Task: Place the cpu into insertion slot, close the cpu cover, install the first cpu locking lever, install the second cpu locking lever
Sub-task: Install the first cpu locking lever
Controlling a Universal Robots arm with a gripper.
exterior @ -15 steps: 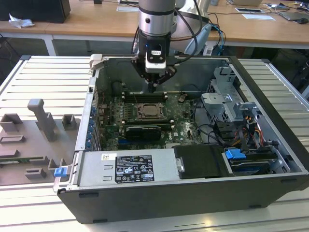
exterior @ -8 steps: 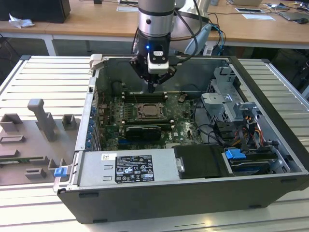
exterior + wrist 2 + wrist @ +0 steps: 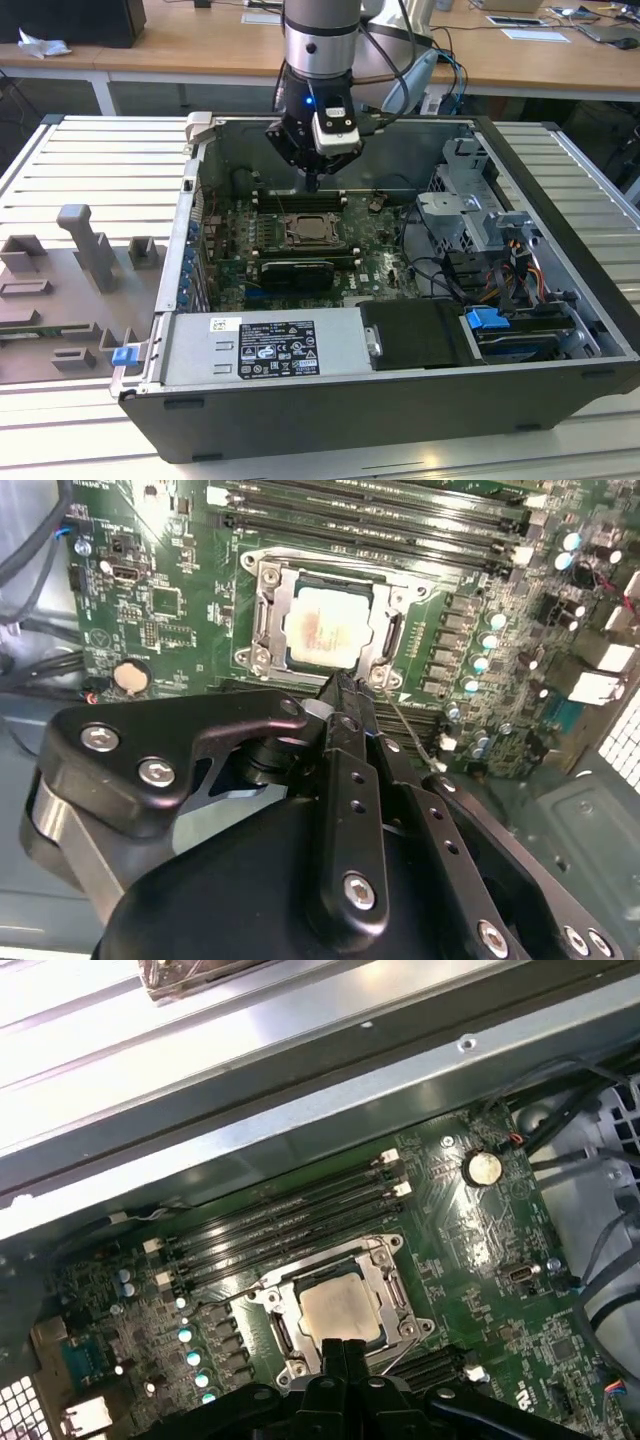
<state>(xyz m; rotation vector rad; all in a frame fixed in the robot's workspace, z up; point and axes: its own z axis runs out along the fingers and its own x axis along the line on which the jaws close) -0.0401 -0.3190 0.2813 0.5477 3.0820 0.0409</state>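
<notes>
Green motherboard (image 3: 180, 610): cpu (image 3: 327, 628) flat in insertion slot (image 3: 262, 620), face up.

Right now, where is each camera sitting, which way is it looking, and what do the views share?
Exterior view: off the arm, looking down into the open computer case; the arm and gripper hang over the board.
Second wrist view: on the arm, looking past the shut gripper at the cpu.
First wrist view: on the arm, facing the cpu and case wall; gripper at the edge.
All share the cpu, under its cover.
</notes>
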